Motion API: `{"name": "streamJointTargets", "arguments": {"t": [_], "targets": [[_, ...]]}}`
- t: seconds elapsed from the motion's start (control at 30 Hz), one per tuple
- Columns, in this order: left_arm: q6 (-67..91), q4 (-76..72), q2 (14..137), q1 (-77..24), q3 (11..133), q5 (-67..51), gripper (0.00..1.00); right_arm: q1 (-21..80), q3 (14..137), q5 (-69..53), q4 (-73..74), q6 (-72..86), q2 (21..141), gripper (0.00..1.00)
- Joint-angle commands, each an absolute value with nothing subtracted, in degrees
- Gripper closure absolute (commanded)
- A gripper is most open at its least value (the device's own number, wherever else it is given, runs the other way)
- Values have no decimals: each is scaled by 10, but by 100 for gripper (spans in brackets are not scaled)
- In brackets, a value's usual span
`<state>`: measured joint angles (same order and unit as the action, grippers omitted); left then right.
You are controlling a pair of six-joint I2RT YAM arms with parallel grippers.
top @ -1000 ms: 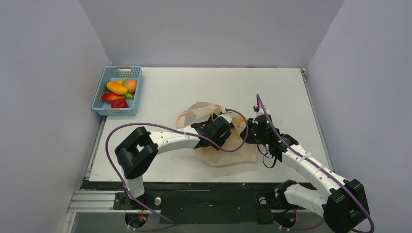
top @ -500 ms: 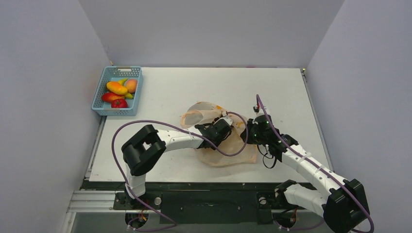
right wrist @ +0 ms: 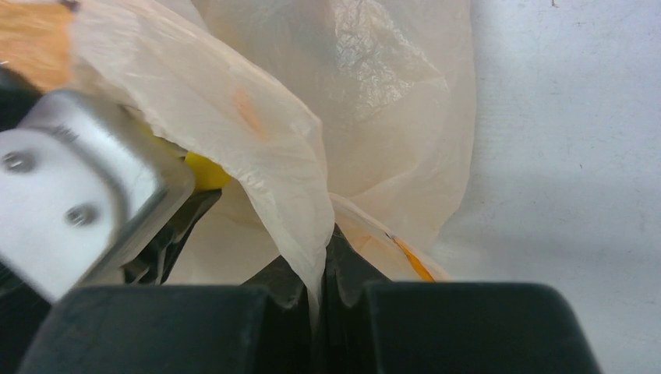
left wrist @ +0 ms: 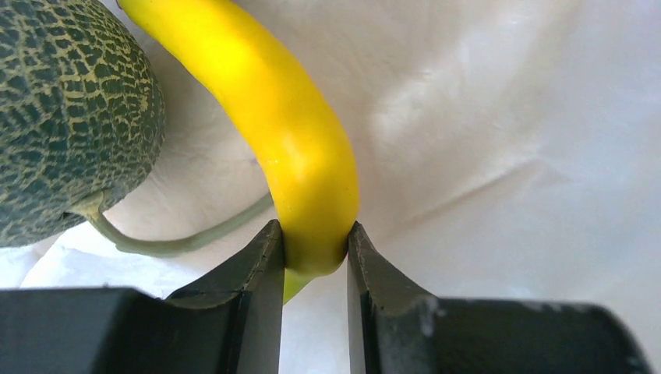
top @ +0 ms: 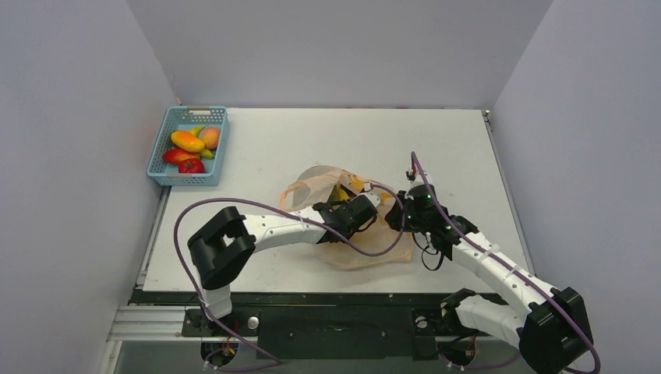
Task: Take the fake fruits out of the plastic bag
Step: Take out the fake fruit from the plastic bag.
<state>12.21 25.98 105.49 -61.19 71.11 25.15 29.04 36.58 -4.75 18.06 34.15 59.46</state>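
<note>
Two grippers shared the job, one on fruit, one on film.
Inside, the left gripper [left wrist: 314, 238] was closed on the tip of the yellow banana [left wrist: 300, 140], a netted green melon [left wrist: 70, 117] just beside it; the right gripper [right wrist: 321, 265] pinched the plastic bag [right wrist: 390, 117] at mid-table. Probably best to draw the fruit out slowly through the mouth, with the bag pinned.

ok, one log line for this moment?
left pincer: shut on banana, in bag | right pincer: shut on bag edge | melon: beside banana, in bag | basket: holds other fruit
</note>
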Motion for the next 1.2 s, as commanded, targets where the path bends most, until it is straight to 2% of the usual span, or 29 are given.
{"name": "streamJointTargets", "arguments": {"t": [0.0,0.17,0.43,0.5,0.57,0.77,1.17], "targets": [[150,268,981,-615,731,196,100,300,376,-44,163,347,583,100],[209,225,903,-586,686,106,100,310,376,-19,168,337,588,100],[368,27,794,-465,561,-193,100,320,376,-10,165,340,596,100],[410,-50,781,-446,529,-316,100,320,378,-10,164,340,597,100],[443,-97,767,-440,503,-366,100,320,379,-8,164,339,599,100],[459,-147,715,-439,475,-410,100,320,379,-4,164,342,600,100],[451,-114,613,-405,518,-442,100,320,390,-14,157,348,614,100]]}}
